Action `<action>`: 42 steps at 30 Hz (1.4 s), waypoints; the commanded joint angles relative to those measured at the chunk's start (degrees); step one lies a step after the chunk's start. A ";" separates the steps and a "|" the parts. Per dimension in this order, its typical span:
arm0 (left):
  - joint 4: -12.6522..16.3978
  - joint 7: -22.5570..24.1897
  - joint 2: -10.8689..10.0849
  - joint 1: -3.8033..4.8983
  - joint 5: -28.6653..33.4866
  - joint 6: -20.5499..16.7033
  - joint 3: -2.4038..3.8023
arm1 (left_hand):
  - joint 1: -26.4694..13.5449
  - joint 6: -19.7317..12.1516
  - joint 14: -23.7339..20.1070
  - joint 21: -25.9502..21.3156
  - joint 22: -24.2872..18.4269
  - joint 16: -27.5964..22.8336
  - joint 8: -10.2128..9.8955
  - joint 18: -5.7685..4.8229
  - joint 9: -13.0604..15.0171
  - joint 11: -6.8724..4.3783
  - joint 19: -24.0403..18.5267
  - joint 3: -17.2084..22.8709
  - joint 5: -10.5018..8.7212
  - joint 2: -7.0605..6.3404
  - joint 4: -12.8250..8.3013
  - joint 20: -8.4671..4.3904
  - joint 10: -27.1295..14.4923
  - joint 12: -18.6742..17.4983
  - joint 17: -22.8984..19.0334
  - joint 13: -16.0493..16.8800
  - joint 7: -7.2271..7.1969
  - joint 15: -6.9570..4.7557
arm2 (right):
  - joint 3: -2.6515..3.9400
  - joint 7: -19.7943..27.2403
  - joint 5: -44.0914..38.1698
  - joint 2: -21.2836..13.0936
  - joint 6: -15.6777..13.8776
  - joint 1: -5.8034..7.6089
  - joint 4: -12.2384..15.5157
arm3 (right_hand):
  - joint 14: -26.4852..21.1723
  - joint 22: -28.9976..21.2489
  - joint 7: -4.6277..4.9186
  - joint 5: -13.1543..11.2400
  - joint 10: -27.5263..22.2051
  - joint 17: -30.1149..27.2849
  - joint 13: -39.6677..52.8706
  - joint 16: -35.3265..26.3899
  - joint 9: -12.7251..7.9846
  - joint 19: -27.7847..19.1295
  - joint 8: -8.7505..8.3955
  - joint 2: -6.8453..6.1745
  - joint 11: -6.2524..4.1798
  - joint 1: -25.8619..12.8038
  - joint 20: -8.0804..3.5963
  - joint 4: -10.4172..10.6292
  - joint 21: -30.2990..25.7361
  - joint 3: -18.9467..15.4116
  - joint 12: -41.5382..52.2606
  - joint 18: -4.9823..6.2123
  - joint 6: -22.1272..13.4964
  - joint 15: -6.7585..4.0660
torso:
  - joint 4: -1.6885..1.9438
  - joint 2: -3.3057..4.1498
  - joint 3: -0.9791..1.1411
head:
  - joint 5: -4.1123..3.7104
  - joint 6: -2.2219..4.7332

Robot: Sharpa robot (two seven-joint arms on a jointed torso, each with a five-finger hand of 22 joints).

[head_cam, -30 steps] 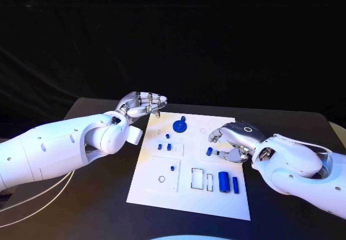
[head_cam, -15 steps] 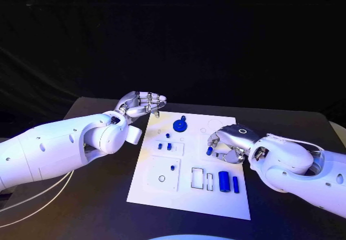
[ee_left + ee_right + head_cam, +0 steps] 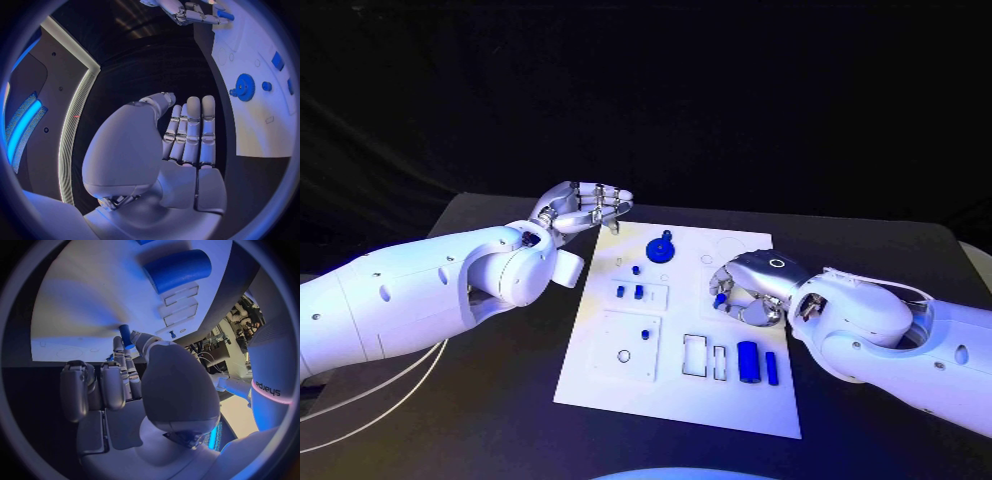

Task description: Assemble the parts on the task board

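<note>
Blue is the small peg pinched at the fingertips of the right hand, which is poised over the right-centre of the white task board, beside its far outlines. The peg sits upright between thumb and a finger; the remaining fingers are curled close. The left hand hovers off the board's far left corner, fingers together and lightly curled, holding nothing. On the board rest a blue gear near the far edge, small blue pieces at centre, and a blue cylinder at the near right. Judgement: the peg is just being picked up. Recommended practice: keep it vertical, align it squarely over its hole before descending, press gently, and release only once it stands firm.
</note>
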 commanded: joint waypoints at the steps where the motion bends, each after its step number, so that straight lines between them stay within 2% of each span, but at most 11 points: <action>1: 0.17 0.24 0.06 0.07 0.21 0.76 0.03 | 0.10 -0.02 -0.42 -0.04 0.08 -0.26 0.32 0.80 -0.06 -0.03 -0.25 0.42 0.13 -0.10 -0.05 0.04 -0.33 0.24 -0.05 -0.08 0.09 0.14 | -0.02 0.10 -0.27 0.24 0.38 -0.14 -0.16 | 2.06 11.30 -0.07 0.06 0.78 0.25 -0.05 0.35 0.20 2.38 0.45 0.26 -0.10 0.67 -0.43 0.00 0.63 0.53 0.37 -0.63 0.82 -0.40 | -0.06 -0.02 0.06 | 0.06 -0.06; 10: 0.18 0.14 0.09 0.08 0.21 0.78 0.03 | 0.10 -0.02 -0.42 -0.04 0.08 -0.26 0.32 0.80 -0.06 -0.03 -0.25 0.42 0.13 -0.10 -0.05 0.04 -0.33 0.24 -0.05 -0.08 0.09 0.14 | -0.04 -0.49 -0.72 0.66 -0.09 -0.26 -0.72 | 2.27 11.85 -0.54 -0.44 2.52 0.66 0.03 0.66 0.79 2.90 1.53 1.12 -0.62 1.29 -0.83 -0.51 1.80 1.60 0.55 -0.88 2.90 -0.83 | -0.06 -0.02 0.03 | -0.02 -0.07; 12: 0.18 0.13 0.09 0.08 0.21 0.77 0.03 | 0.10 -0.02 -0.42 -0.04 0.08 -0.26 0.32 0.80 -0.06 -0.03 -0.25 0.42 0.13 -0.10 -0.05 0.04 -0.33 0.24 -0.05 -0.08 0.09 0.14 | -0.04 -0.65 -0.90 0.68 -0.54 -0.27 -0.74 | 2.33 12.06 -0.92 -0.68 3.35 0.78 0.19 0.75 1.23 3.09 2.32 1.97 -0.95 1.83 -1.04 -1.01 2.26 2.07 0.76 -0.98 4.12 -1.09 | -0.03 -0.06 0.02 | -0.05 -0.10; 13: 0.18 0.12 0.10 0.08 0.21 0.76 0.03 | 0.10 -0.02 -0.42 -0.04 0.08 -0.26 0.32 0.80 -0.06 -0.03 -0.25 0.42 0.13 -0.10 -0.05 0.04 -0.33 0.24 -0.05 -0.08 0.09 0.14 | -0.04 -0.71 -0.99 0.68 -0.81 -0.28 -0.73 | 2.34 12.10 -1.01 -1.05 3.57 0.80 0.23 0.77 1.35 3.12 2.48 2.21 -1.03 1.99 -1.11 -1.19 2.33 2.24 0.79 -0.99 4.31 -1.18 | -0.02 -0.07 0.01 | -0.07 -0.11; 14: 0.18 0.12 0.10 0.08 0.21 0.75 0.03 | 0.02 -0.01 -0.43 -0.04 0.10 -0.25 0.37 0.80 -0.06 -0.03 -0.27 0.46 0.13 -0.05 -0.02 0.05 -0.35 0.30 -0.12 -0.10 0.10 0.15 | -0.04 -0.76 -1.10 0.66 -1.18 -0.28 -0.69 | 2.37 12.20 -1.11 -3.59 3.94 0.79 0.28 0.79 1.62 3.20 2.77 2.81 -1.18 2.39 -1.33 -1.70 2.49 3.02 0.71 -1.03 4.49 -1.36 | -0.02 -0.07 0.01 | -0.07 -0.11; 18: 0.15 0.10 0.11 0.08 0.21 0.74 0.03 | 0.02 -0.01 -0.43 -0.04 0.10 -0.25 0.37 0.80 -0.06 -0.03 -0.27 0.46 0.13 -0.05 -0.02 0.05 -0.35 0.30 -0.12 -0.10 0.10 0.15 | -0.04 -0.81 -1.34 0.53 -2.61 -0.30 -0.33 | 2.38 12.24 -1.16 -3.73 4.08 0.83 0.30 0.81 1.73 3.23 2.88 2.96 -1.24 2.49 -1.37 -1.88 2.57 3.29 0.68 -1.05 4.56 -1.39 | -0.03 -0.07 0.00 | -0.11 -0.09; 24: 0.07 0.11 0.16 0.07 0.21 0.72 0.03 | 0.03 -0.01 -0.43 -0.04 0.10 -0.25 0.38 0.81 -0.07 -0.03 -0.28 0.50 0.14 0.00 -0.03 0.05 -0.36 0.33 -0.14 -0.11 0.09 0.15 | 0.01 -0.76 -1.49 -0.52 -5.24 -0.27 1.79 | 2.37 12.34 -1.22 -3.78 4.43 0.71 0.37 0.75 1.95 3.33 3.13 3.19 -1.33 2.55 -1.44 -2.14 2.79 3.64 0.72 -1.10 4.75 -1.45 | -0.03 -0.13 0.00 | -0.09 -0.02; 33: -0.09 0.14 0.34 0.07 0.21 0.64 0.03 | 0.05 0.00 -0.43 -0.04 0.11 -0.25 0.39 0.81 -0.07 -0.03 -0.28 0.53 0.15 0.03 -0.05 0.05 -0.37 0.34 -0.16 -0.12 0.09 0.14 | 0.30 -0.37 -0.53 -2.07 -8.47 0.36 7.51 | 2.36 12.48 -1.20 -3.76 4.51 0.59 0.40 0.69 2.09 3.45 3.27 2.94 -1.36 2.57 -1.48 -2.41 3.10 3.72 0.67 -1.17 4.82 -1.48 | -0.09 -0.10 0.01 | 0.05 0.09; 38: -0.13 0.16 0.44 0.07 0.21 0.68 0.03 | 0.05 0.00 -0.43 -0.04 0.11 -0.25 0.39 0.81 -0.07 -0.03 -0.28 0.53 0.15 0.03 -0.05 0.05 -0.37 0.34 -0.16 -0.12 0.09 0.14 | 0.33 0.17 0.38 -0.85 -9.18 0.35 9.29 | 2.36 12.45 -1.16 -3.71 4.53 0.56 0.40 0.68 2.14 3.42 3.31 2.83 -1.35 2.57 -1.49 -2.52 3.02 3.75 0.64 -1.15 4.82 -1.49 | -0.04 -0.08 0.02 | 0.24 -0.06; 42: -0.24 0.20 0.59 0.07 0.21 0.71 0.03 | 0.05 0.00 -0.43 -0.04 0.11 -0.25 0.39 0.81 -0.07 -0.03 -0.28 0.53 0.15 0.03 -0.05 0.05 -0.37 0.34 -0.16 -0.12 0.09 0.14 | 0.31 1.04 1.13 1.81 -9.68 -0.25 9.54 | 2.35 12.39 -1.10 -3.64 4.54 0.51 0.40 0.65 2.17 3.36 3.32 2.79 -1.34 2.58 -1.51 -2.60 2.87 3.81 0.61 -1.12 4.81 -1.50 | -0.14 -0.14 -0.02 | 0.51 -0.18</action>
